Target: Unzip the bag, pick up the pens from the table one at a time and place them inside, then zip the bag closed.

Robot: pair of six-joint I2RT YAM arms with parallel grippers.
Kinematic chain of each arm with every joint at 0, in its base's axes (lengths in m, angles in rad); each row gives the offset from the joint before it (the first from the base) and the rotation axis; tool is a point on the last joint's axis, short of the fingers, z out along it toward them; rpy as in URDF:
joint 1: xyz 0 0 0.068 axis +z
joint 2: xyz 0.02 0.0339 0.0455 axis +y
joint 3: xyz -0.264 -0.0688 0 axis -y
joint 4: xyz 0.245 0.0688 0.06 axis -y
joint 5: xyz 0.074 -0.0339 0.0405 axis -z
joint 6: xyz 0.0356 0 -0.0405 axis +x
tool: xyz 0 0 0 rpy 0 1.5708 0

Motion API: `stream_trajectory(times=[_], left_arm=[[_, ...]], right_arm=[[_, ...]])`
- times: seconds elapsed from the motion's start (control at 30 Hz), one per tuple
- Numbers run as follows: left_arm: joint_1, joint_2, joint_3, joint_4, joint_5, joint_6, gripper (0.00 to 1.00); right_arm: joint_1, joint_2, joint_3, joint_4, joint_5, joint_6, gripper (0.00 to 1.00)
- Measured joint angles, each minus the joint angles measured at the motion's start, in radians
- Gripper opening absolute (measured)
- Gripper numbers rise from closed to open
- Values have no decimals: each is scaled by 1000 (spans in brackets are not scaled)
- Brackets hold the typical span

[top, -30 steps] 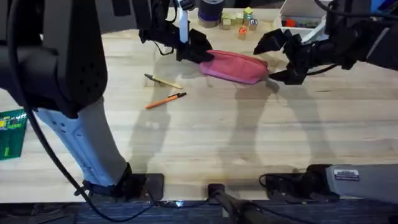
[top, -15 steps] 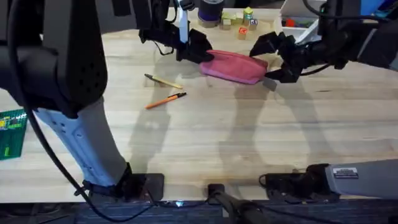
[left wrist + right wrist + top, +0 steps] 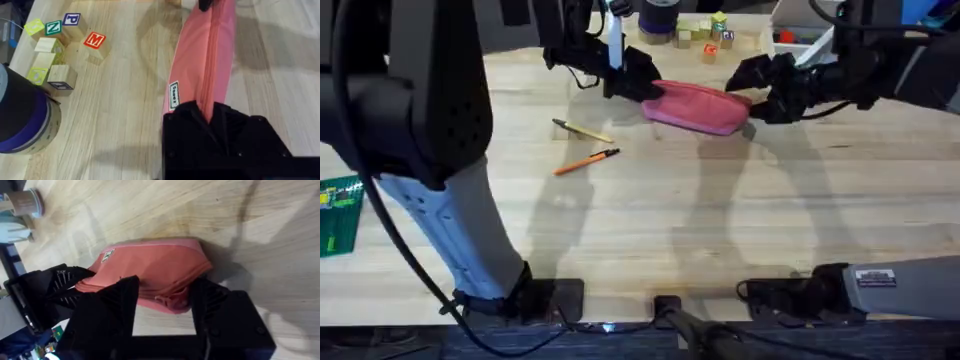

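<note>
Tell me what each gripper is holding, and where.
Left gripper clamps one end of the bag; right gripper is open around the other end, not yet gripping.

We see a pink bag (image 3: 698, 107) with a small white tag (image 3: 173, 95), an orange pen (image 3: 586, 161), a tan-yellow pen (image 3: 582, 130), black grippers, and a light wooden table (image 3: 720, 210) with grain lines.

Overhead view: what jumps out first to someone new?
The pink bag at the far middle of the table, with a hand at each end: the left hand shut on its left end, the right hand open around its right end. Next, two pens lying loose nearer the left arm's side: a tan pen and an orange pen.
</note>
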Motion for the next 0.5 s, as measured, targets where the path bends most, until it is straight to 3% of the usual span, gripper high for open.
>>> stream_trajectory(times=[0.17,0.5], left_arm=[[0,0,0,0,0,0,42],[0,0,0,0,0,0,42]], right_arm=[[0,0,0,0,-3,0,484],[-3,0,0,-1,-19,0,437]])
